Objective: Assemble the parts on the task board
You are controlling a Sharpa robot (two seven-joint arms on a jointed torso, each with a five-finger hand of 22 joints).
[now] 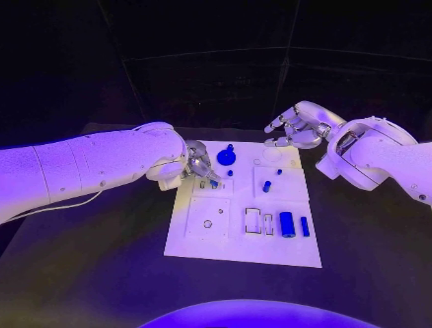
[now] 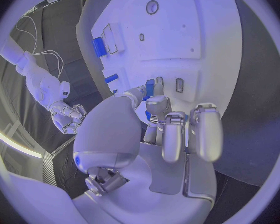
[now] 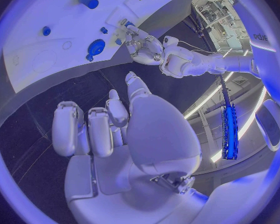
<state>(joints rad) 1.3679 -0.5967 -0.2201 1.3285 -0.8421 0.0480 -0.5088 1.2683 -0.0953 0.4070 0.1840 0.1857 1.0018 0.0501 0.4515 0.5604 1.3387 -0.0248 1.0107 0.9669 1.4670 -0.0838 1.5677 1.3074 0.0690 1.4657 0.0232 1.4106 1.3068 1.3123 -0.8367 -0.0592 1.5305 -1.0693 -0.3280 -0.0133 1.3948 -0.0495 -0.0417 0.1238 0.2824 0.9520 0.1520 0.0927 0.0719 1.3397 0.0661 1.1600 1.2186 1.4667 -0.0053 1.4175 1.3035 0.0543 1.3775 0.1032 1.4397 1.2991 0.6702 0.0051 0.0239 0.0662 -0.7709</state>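
Left arm: comes in from the left side of the head view, white, its wrist reaching the left edge of the task board [image 1: 238, 251].
Left hand [image 1: 198, 166]: low over the far left part of the board, fingers pointing down onto it. In the left wrist view the thumb and a finger [image 2: 157, 103] meet around a small blue part [image 2: 150, 88] at a slot, so it appears to pinch that piece; the other fingers are curled beside it.
Task board: white plate in the middle of the black table [image 1: 88, 273], long side running away from the robot.
Round blue part [image 1: 226, 157]: on the far end of the board, just beside the left hand's fingertips, between the two hands.
Small blue pegs [image 1: 266, 185]: in the middle of the board, right of the left hand, apart from both hands.
Blue cylinder [image 1: 287, 223]: lying at the near right part of the board beside a thinner blue bar [image 1: 305, 226], well apart from either hand.
Right hand [image 1: 297, 128]: raised beyond the far right corner of the board, clear of it; fingers loosely bent and spread, holding nothing. All parts lie nearer the robot than this hand.
Right arm: white, enters from the right side of the head view.
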